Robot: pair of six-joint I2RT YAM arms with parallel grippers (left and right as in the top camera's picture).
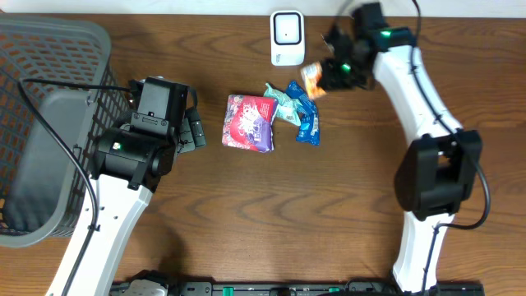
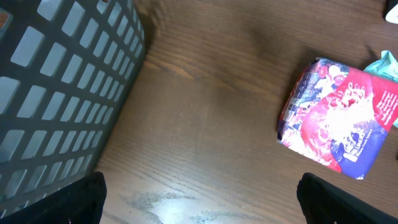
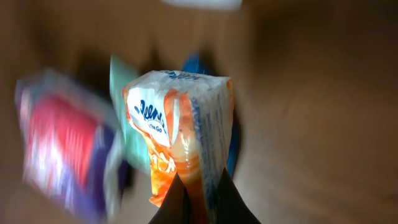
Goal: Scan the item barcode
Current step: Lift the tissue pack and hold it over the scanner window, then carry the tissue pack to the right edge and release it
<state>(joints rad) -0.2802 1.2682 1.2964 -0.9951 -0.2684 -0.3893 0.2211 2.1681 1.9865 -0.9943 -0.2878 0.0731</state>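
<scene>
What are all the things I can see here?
table: 1, brown wood, under everything
basket: 1, grey, far left
scanner: 1, white, top middle
red packet: 1, red and purple, middle
teal packet: 1, teal, right of red packet
blue packet: 1, blue, beside teal packet
orange packet: 1, orange and white, in right hand
left hand: 1, black, open, beside basket
right hand: 1, black, shut on orange packet

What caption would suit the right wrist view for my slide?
Right hand shut on an orange-and-white packet, held over a blurred red-and-purple pack, teal packet and blue packet on the wooden table.
</scene>
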